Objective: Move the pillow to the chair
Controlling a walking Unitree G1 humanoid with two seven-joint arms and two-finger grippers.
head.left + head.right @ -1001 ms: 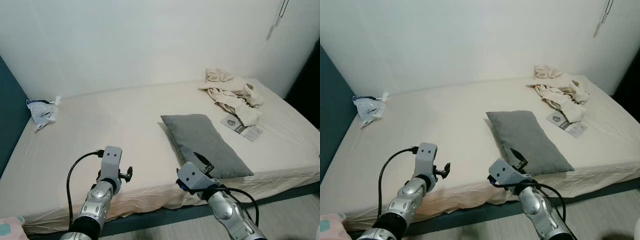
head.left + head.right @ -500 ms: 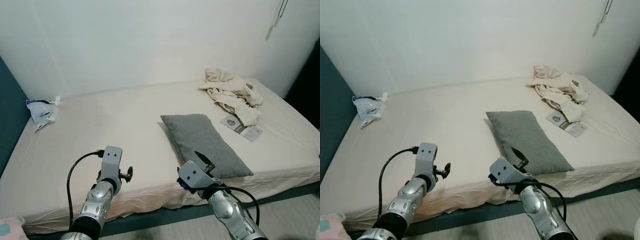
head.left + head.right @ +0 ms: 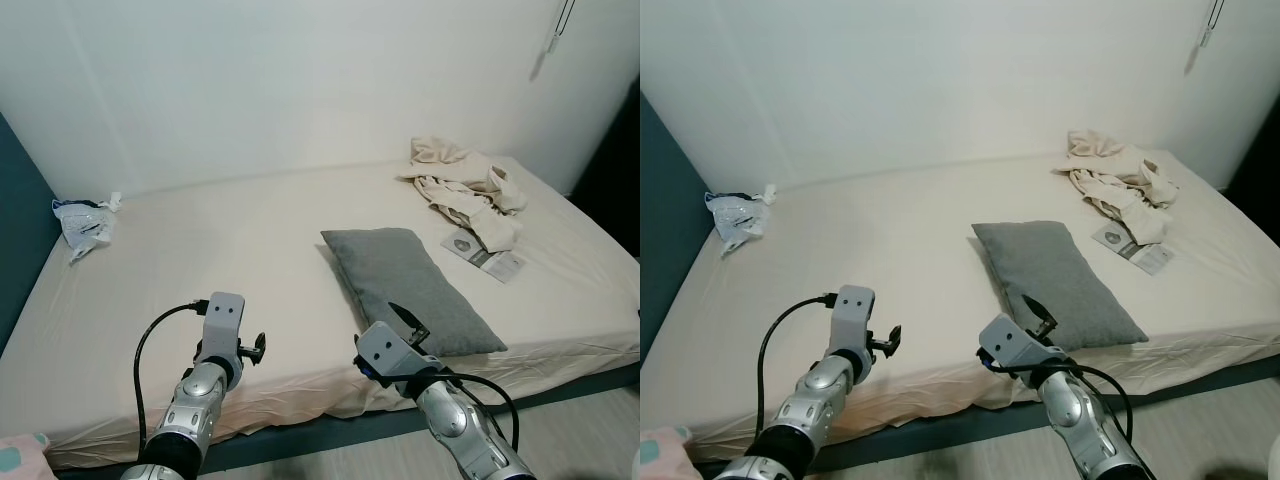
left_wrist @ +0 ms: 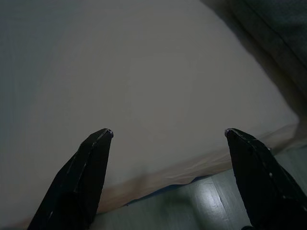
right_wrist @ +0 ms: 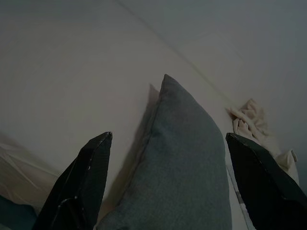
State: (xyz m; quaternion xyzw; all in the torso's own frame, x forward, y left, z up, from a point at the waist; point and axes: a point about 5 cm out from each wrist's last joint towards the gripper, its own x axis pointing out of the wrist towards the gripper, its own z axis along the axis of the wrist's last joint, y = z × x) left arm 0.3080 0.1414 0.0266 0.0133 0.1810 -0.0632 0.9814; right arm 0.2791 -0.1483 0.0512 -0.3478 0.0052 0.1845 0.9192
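The gray pillow lies on the bed, right of the middle. The right claw is wide open, just at its 6 o'clock end. The left claw is wide open too, over the bed's near edge.

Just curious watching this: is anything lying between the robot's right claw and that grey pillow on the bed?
Nothing visible does. The right claw is open, aimed at the grey pillow's near end, with bare sheet beside it.
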